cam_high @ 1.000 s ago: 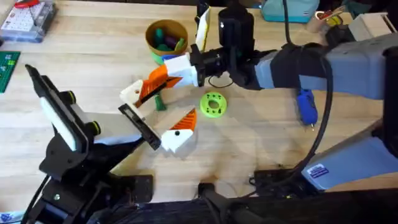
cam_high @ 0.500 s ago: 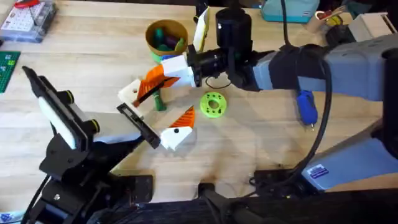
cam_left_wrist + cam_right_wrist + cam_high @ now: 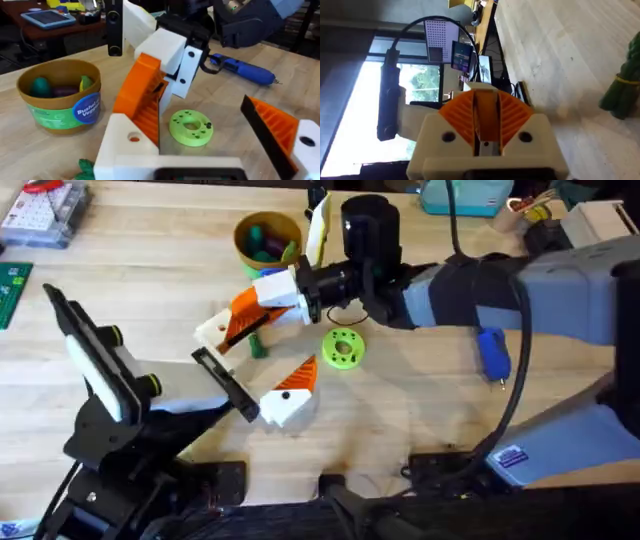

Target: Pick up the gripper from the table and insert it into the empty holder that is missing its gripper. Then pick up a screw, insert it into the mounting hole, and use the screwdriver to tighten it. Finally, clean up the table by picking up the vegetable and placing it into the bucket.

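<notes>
Nearest, the left gripper (image 3: pixel 225 380) reaches to the loose gripper (image 3: pixel 285 395), which is held up at the left one's holder; whether it is open I cannot tell. Just beyond lie a green disc (image 3: pixel 343 348) and the vegetable (image 3: pixel 258 347). Above the vegetable hangs the right gripper (image 3: pixel 225 325), pads closed on the loose gripper. Farther back stands the bucket (image 3: pixel 243 232); the screwdriver (image 3: pixel 492 352) lies well to the right.

The white-and-orange wedge gripper (image 3: pixel 288 393) is held by the right gripper at the left gripper's holder, above the light wooden table (image 3: pixel 420 410), near a lime-green disc (image 3: pixel 343 348) and the blue-handled screwdriver (image 3: pixel 492 352).
</notes>
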You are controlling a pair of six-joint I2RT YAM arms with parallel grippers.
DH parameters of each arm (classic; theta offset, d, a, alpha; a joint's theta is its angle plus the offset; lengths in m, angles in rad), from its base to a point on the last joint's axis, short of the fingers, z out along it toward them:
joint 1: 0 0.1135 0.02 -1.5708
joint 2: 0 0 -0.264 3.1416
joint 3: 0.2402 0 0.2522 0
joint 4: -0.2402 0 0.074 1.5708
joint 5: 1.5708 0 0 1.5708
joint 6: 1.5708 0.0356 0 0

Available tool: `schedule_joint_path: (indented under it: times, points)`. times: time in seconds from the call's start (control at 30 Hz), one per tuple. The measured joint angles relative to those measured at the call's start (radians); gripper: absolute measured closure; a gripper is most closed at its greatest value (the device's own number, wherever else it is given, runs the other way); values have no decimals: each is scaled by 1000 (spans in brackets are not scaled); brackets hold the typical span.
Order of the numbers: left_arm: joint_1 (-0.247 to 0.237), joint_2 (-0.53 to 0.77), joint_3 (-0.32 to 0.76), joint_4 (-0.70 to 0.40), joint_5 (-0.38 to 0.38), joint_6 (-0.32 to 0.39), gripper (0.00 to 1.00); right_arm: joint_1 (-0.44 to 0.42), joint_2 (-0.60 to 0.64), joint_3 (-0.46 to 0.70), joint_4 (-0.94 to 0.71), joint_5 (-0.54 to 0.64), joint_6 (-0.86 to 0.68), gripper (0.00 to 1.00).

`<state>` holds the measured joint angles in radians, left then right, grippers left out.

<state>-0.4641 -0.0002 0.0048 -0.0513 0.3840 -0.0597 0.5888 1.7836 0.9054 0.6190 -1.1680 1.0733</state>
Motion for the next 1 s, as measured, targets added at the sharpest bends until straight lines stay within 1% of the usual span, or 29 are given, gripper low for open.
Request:
schedule_joint_path:
  times: [0.2, 0.5, 0.53, 0.63, 0.7, 0.73, 0.77, 1.0]
  points:
    - [0, 0, 0, 0, 11, 0, 10, -4, 0, 0, 2, -12, -2, 695]
    - [-7, 0, 0, 0, 50, 0, 10, -6, 0, 0, 7, -37, -4, 432]
    - [-7, 0, 0, 0, 50, 0, 10, -6, 0, 0, 5, -38, -2, 395]
    - [-7, 0, 0, 0, 56, 0, 10, -11, 0, 0, 6, -41, -2, 241]
    - [-7, 0, 0, 0, 61, 0, 10, -17, 0, 0, 5, -43, -3, 67]
    - [-7, 0, 0, 0, 62, 0, 10, -21, 0, 0, 6, -44, -5, 23]
    - [-7, 0, 0, 1, 65, 0, 10, -41, 0, 0, -5, -44, -5, 8]
    - [-7, 0, 0, 1, 66, 0, 10, -146, 0, 0, -104, -44, -4, 8]
